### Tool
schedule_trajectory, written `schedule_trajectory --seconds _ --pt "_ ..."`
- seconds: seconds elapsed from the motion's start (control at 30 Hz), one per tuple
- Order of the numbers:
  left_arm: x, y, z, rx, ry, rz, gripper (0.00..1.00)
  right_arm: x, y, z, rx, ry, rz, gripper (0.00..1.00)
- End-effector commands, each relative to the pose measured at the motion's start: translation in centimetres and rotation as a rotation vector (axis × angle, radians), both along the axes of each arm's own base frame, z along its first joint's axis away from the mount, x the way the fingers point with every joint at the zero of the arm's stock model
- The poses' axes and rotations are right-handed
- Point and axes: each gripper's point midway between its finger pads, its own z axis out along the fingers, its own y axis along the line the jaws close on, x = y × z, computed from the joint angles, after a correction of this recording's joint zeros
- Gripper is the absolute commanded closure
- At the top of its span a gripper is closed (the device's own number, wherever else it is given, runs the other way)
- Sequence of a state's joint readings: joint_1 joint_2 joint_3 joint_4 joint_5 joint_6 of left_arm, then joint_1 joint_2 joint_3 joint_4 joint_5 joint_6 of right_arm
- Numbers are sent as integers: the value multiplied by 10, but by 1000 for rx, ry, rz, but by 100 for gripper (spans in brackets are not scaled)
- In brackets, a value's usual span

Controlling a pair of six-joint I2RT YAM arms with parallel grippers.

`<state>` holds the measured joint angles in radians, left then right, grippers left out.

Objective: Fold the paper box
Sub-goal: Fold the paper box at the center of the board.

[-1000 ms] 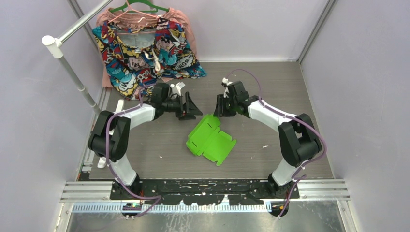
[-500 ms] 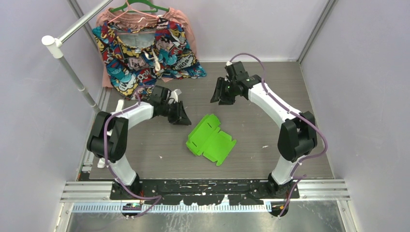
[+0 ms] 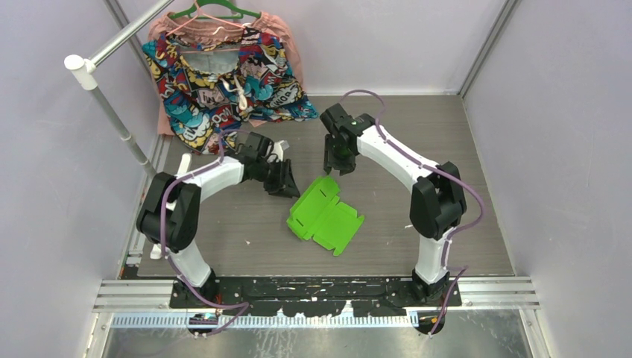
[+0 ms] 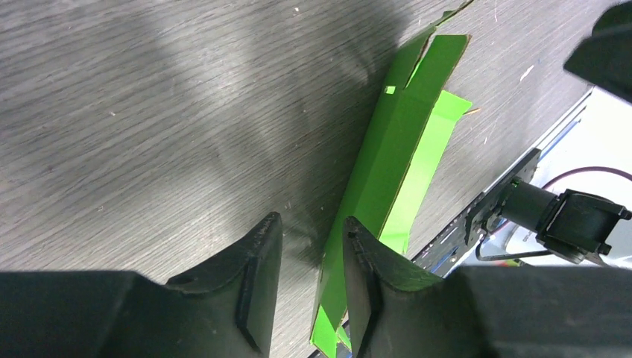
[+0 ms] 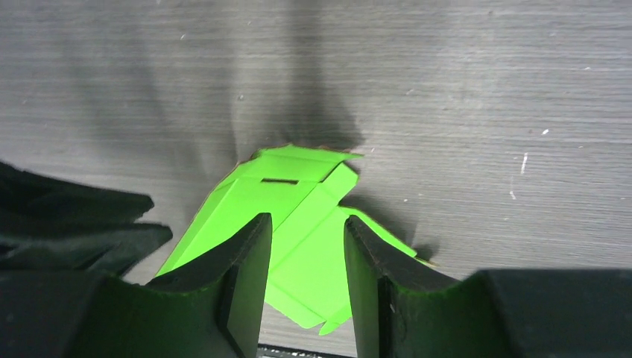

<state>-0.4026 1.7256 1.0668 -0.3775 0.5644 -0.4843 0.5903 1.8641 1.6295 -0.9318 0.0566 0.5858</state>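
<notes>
Looking down from the top camera first: the paper box (image 3: 326,216) lies mid-tabletop (image 3: 246,231), a lime-green die-cut sheet, partly folded. Its raised folded strip runs from 1 o'clock down to 7 o'clock, and the flat panels fan out toward 4 o'clock. The left claw (image 3: 287,185) hangs near the box at 10 o'clock, and the right claw (image 3: 335,165) sits just off the top corner at 12. From up here I cannot tell whether either touches the card. Away at 11 o'clock a colourful patterned garment (image 3: 223,82) hangs on a pink hanger (image 3: 216,10), and a white pole (image 3: 112,112) slants across at 10 o'clock. Both are well apart from the box.

Over to the left wrist camera: the fingers (image 4: 253,276) are parted by a narrow gap with bare wood grain between them, so they grip nothing. The box lies just beside the right-hand finger, seen nearly edge-on, its long axis running from 1 o'clock to 6 o'clock. A dark piece of the other arm cuts into the corner at 2 o'clock.

Now the right wrist camera: these fingers (image 5: 246,276) are slightly apart too, with nothing clamped and green card showing through the gap beneath them. The box's slotted flap points to 12 o'clock, and the body trails toward 6. The left claw's black bulk looms at 9 o'clock, close beside the card's left edge.
</notes>
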Motion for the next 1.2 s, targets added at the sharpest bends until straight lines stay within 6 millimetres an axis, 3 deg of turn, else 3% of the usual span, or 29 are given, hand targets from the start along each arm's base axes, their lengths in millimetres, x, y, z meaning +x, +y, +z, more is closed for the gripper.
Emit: schedule_trajectory --seconds 0.0,0.2,0.63,0.93,1.17 --pt "10 -5 18 -5 -69 -20 62 26 -7 18 -66 -79 -44 54" --pt "9 -6 26 3 -84 -23 59 35 6 20 -57 -61 -54 54" --pt "5 -10 40 1 -113 -35 59 22 28 1 -101 -22 -26 55" --pt "1 -12 40 3 -112 -43 59 26 28 -12 -136 -20 -30 58" --pt "1 -13 40 4 -112 -45 59 34 33 -5 -111 -48 -45 56"
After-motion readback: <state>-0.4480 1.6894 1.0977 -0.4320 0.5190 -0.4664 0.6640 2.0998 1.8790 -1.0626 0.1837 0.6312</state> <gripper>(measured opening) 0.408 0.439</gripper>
